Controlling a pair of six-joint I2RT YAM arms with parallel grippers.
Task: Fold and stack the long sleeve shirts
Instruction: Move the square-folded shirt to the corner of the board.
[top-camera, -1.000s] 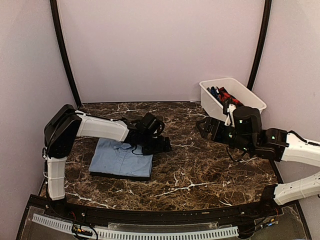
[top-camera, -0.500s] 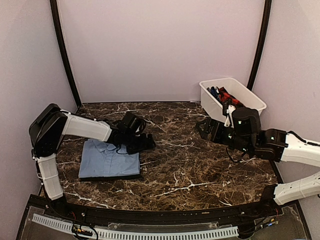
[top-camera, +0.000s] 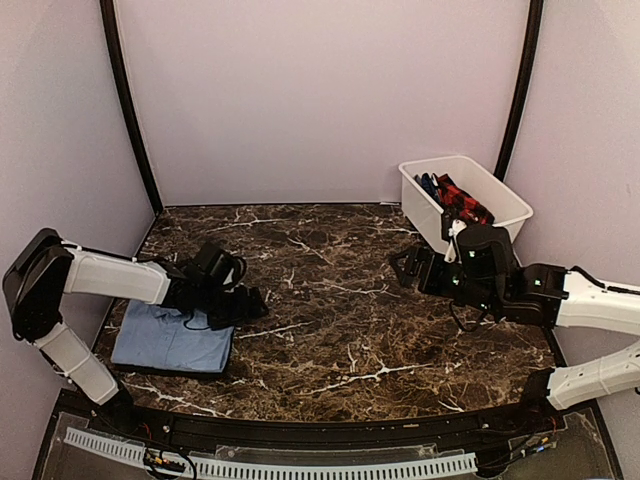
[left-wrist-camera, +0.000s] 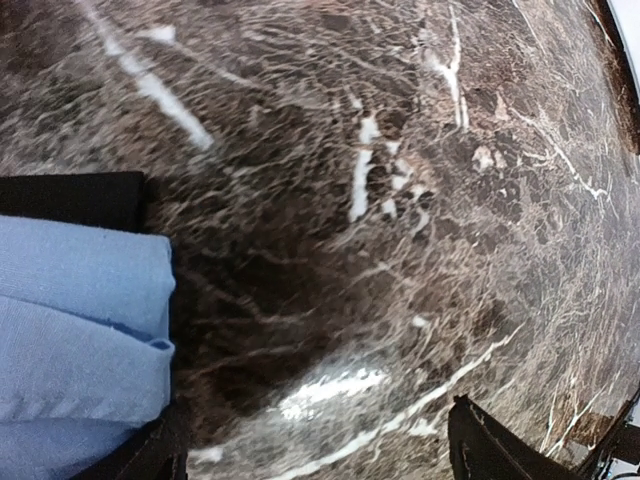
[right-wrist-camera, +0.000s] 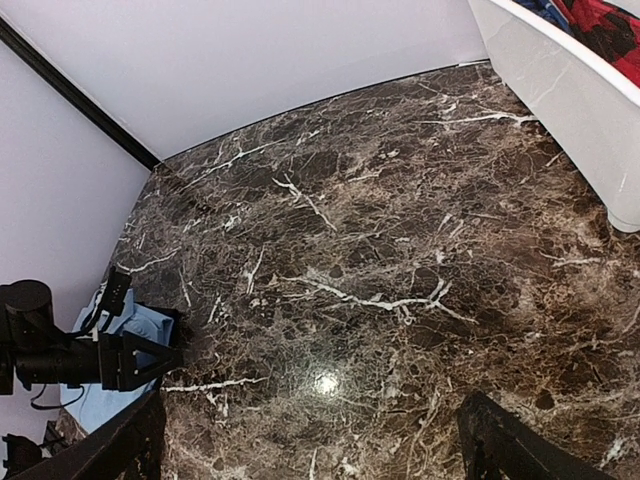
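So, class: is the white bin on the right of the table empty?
No, the white bin holds red-checked and dark blue clothes.

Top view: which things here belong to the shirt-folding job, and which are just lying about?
Job: folded light-blue shirt and the folded black shirt under it; red-black checked shirt and dark blue shirt, both waiting in the white bin.
Just there: marble table.
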